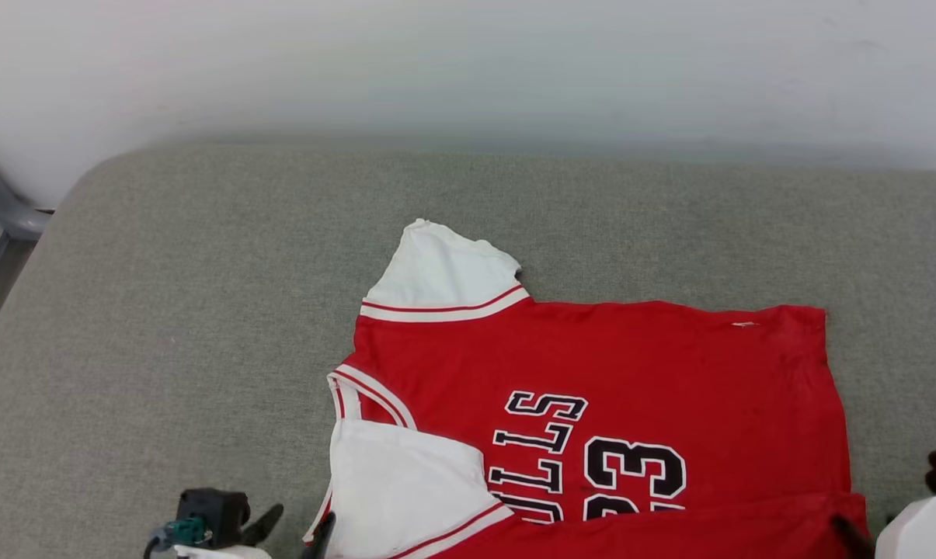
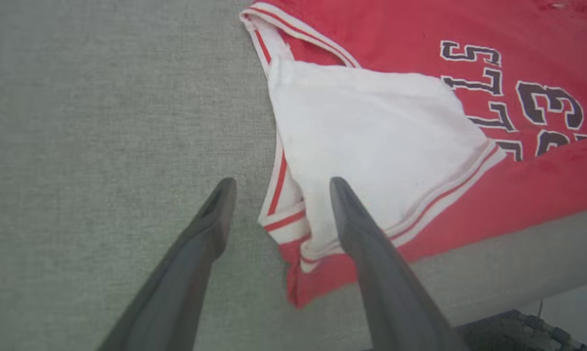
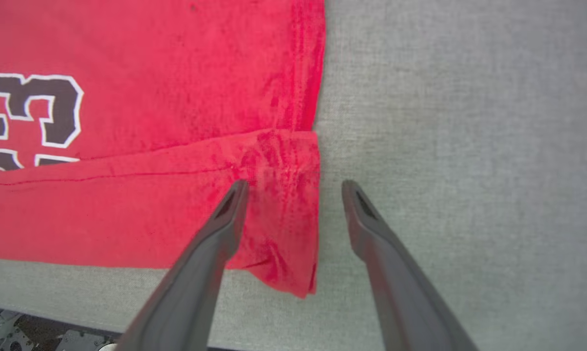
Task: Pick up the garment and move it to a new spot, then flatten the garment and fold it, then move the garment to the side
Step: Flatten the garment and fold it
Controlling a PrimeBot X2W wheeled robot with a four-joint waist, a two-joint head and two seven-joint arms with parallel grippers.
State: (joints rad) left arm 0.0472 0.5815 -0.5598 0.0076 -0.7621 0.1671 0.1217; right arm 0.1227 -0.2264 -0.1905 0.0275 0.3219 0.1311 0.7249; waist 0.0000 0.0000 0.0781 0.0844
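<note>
The garment (image 1: 654,365) is a red jersey with white sleeves and a black "23" print, lying flat on the grey cushion (image 1: 203,310). Its near edge is folded up over the print, and the near white sleeve (image 2: 371,131) lies folded onto the front. My left gripper (image 2: 282,187) is open, its fingers straddling the striped sleeve edge at the garment's near left corner; it also appears at the bottom of the head view (image 1: 297,532). My right gripper (image 3: 295,187) is open over the folded hem corner (image 3: 288,209), with nothing pinched between its fingers.
A white wall (image 1: 468,62) runs behind the cushion. A grey metal frame (image 1: 1,217) stands at the far left. The cushion's front edge (image 2: 517,287) lies close below the garment. Bare cushion spreads left of and beyond the garment.
</note>
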